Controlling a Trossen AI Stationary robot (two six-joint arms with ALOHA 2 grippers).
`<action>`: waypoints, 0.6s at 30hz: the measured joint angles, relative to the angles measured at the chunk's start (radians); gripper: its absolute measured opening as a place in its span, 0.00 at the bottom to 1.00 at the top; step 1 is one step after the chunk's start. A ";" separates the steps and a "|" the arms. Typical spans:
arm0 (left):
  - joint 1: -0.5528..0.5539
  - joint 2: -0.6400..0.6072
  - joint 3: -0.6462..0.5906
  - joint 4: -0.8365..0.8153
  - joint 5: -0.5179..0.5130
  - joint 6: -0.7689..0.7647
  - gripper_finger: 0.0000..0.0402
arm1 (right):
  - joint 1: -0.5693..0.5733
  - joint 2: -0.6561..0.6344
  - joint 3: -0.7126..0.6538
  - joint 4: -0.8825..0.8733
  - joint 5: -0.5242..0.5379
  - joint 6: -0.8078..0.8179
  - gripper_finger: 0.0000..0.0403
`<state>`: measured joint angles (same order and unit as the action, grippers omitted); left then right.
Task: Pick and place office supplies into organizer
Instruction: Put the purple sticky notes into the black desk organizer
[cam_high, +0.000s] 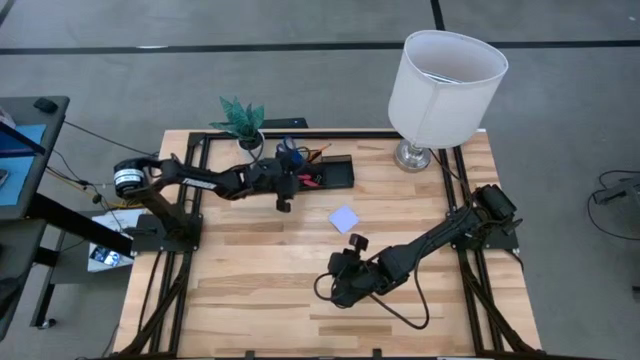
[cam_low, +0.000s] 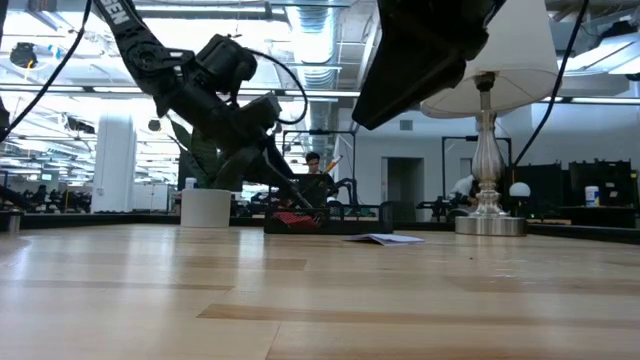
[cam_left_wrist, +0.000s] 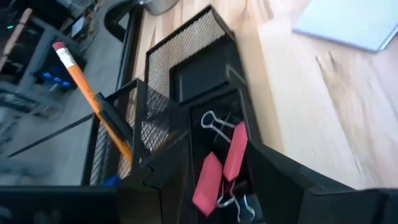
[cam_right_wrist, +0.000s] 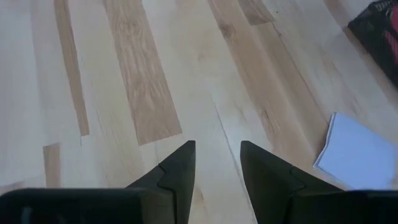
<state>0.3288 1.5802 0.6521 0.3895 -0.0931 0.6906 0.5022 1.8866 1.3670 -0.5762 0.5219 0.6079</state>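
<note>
The left pincer (cam_high: 284, 192) is held wide over the organizer (cam_high: 325, 173), erasers (cam_left_wrist: 219, 168) dropped inside, while the right pincer (cam_right_wrist: 217, 163) is kept narrow and empty near the note pad (cam_high: 344, 219).

Count at this moment: one black mesh organizer (cam_left_wrist: 186, 68). Two pink erasers (cam_left_wrist: 221, 163) in its lower tray, lying beside each other. At least one black binder clip with wire handles (cam_left_wrist: 214, 122) beside them. One orange pencil (cam_left_wrist: 93, 99) in the cup section. One lavender note pad (cam_high: 344, 219) on the table. One lamp (cam_high: 440, 90). One potted plant (cam_high: 243, 125).
</note>
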 joint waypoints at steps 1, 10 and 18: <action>-0.017 -0.008 0.000 -0.014 -0.037 0.002 0.39 | 0.000 0.000 0.000 0.000 0.000 0.019 0.31; -0.207 -0.045 0.000 -0.131 -0.113 0.015 0.39 | 0.036 0.000 0.000 -0.050 0.072 0.246 0.31; -0.403 -0.045 0.001 -0.181 -0.077 -0.093 0.39 | 0.103 0.000 -0.059 -0.014 0.320 0.546 0.30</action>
<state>-0.0744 1.5349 0.6529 0.2081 -0.1700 0.5971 0.6054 1.8866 1.3083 -0.5898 0.8420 1.1543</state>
